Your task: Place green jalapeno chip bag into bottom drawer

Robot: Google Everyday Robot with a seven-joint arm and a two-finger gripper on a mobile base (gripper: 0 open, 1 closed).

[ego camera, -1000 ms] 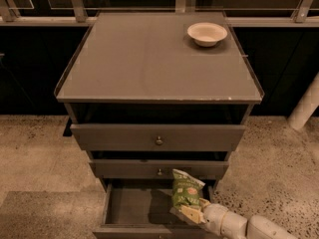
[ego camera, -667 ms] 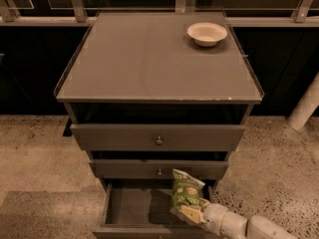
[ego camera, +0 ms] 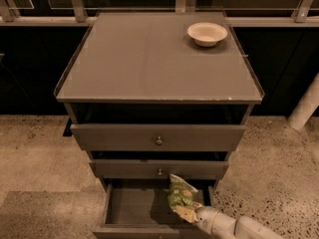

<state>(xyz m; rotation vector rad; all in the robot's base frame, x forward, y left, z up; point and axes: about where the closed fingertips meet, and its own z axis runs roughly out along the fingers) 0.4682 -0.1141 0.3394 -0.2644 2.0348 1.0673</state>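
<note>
Here we are at the grey cabinet (ego camera: 149,59), all three drawers pulled out in steps; the bottom drawer (ego camera: 132,204) sticks out furthest, its flat grey inside on show. The arm (ego camera: 227,225) reaches in from the lower right; the gripper (ego camera: 185,214) sits over the right-hand part of that bottom drawer, fingers clamped on the lower end of the green jalapeno chip bag (ego camera: 178,194). The bag stands upright above the drawer's inside, its top edge close under the front of the middle drawer (ego camera: 124,169); whether it touches the drawer floor, I cannot tell. The top drawer (ego camera: 114,137) shows a small round knob; up on the cabinet top, far right, sits a pale bowl (ego camera: 207,34).
</note>
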